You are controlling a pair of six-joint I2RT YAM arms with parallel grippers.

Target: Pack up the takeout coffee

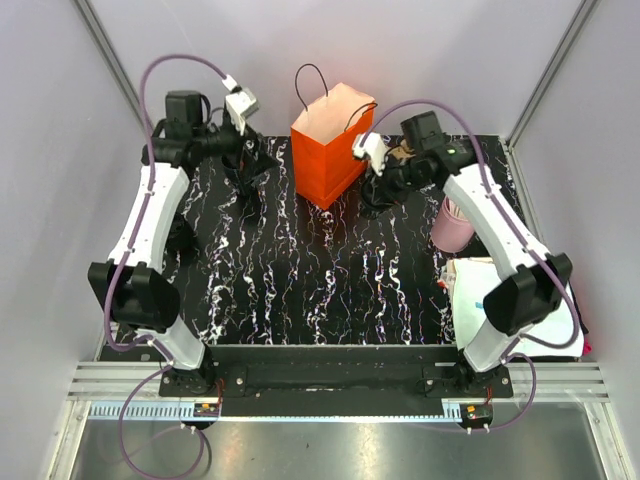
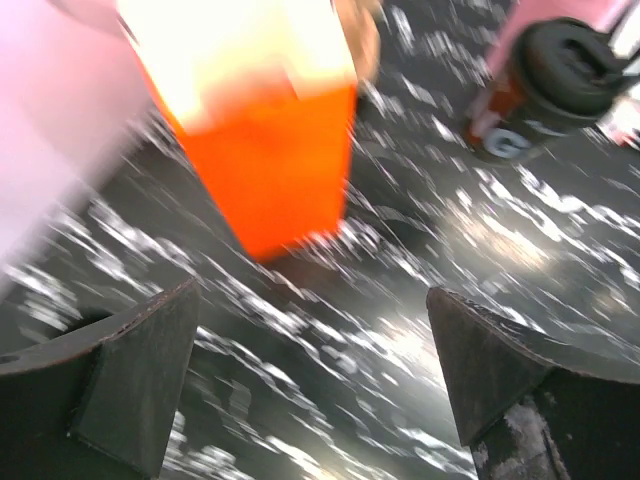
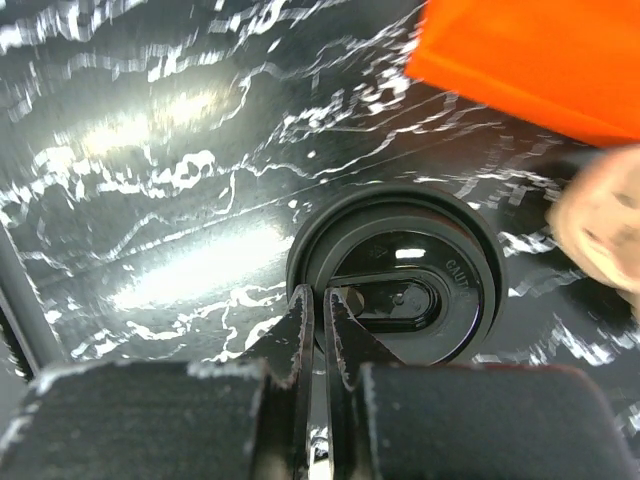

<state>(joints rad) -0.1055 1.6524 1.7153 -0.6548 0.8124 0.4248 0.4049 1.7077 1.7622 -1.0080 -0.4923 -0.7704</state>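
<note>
2 grippers | L gripper (image 2: pixel 312 300): jaws fully apart, empty, over bench (image 1: pixel 300 280) left of bag (image 1: pixel 330 150) | R gripper (image 3: pixel 317 297): jaws nearly together at cup (image 3: pixel 420 260) lid rim, hold unclear | cup upright on bench, just right of bag

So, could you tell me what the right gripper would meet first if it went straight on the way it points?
Most likely the takeout coffee's black lid, directly beneath the shut right gripper; depth unclear.
</note>
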